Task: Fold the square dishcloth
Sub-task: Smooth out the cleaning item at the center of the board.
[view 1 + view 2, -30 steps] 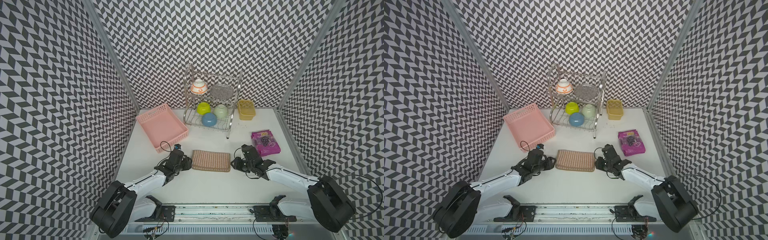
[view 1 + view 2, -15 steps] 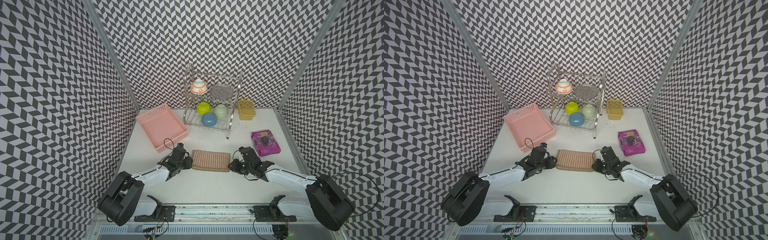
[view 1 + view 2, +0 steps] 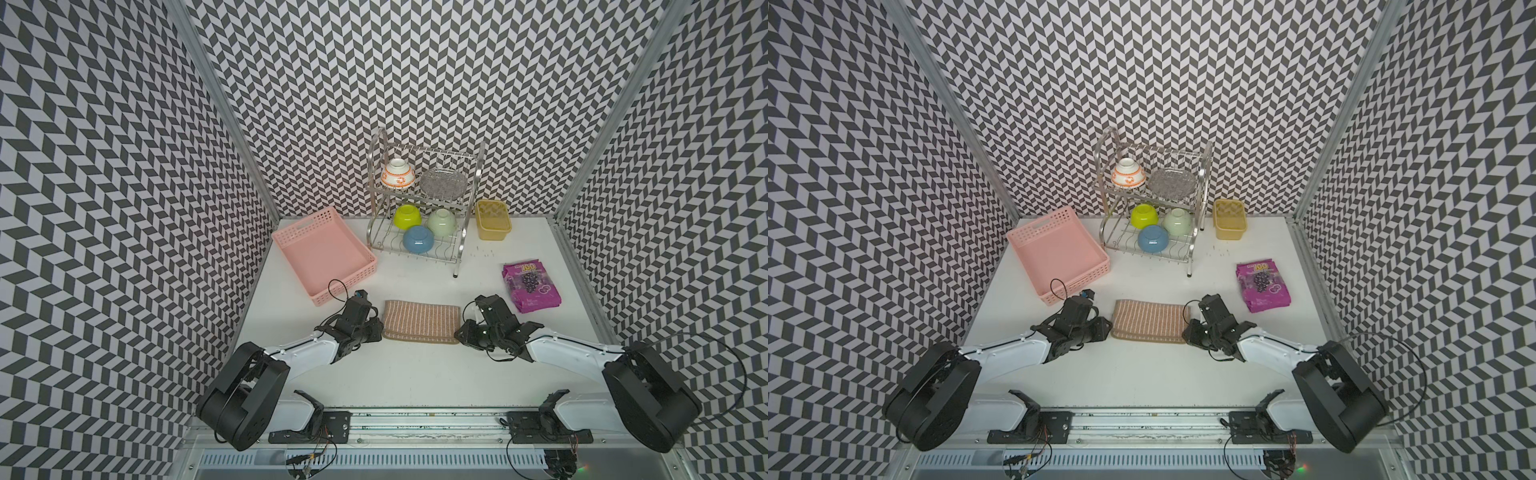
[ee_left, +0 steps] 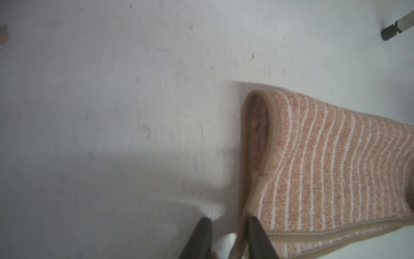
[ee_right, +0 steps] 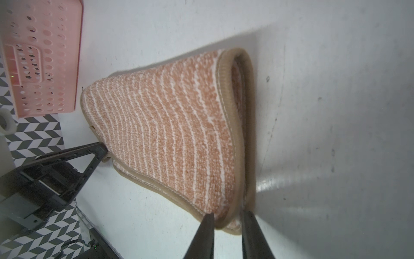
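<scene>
Folded striped dishcloth [image 3: 421,321] lies flat on the white surface [image 3: 415,374], in front of the dish rack [image 3: 432,253] | right fingers [image 5: 205,235] stand slightly open astride its near right corner | left fingers [image 4: 201,237] stand narrow astride its near left corner, grip unclear

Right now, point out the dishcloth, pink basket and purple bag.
dishcloth [image 3: 420,320], in a top view, striped face
pink basket [image 3: 323,252], in a top view, floor
purple bag [image 3: 530,286], in a top view, front
</scene>
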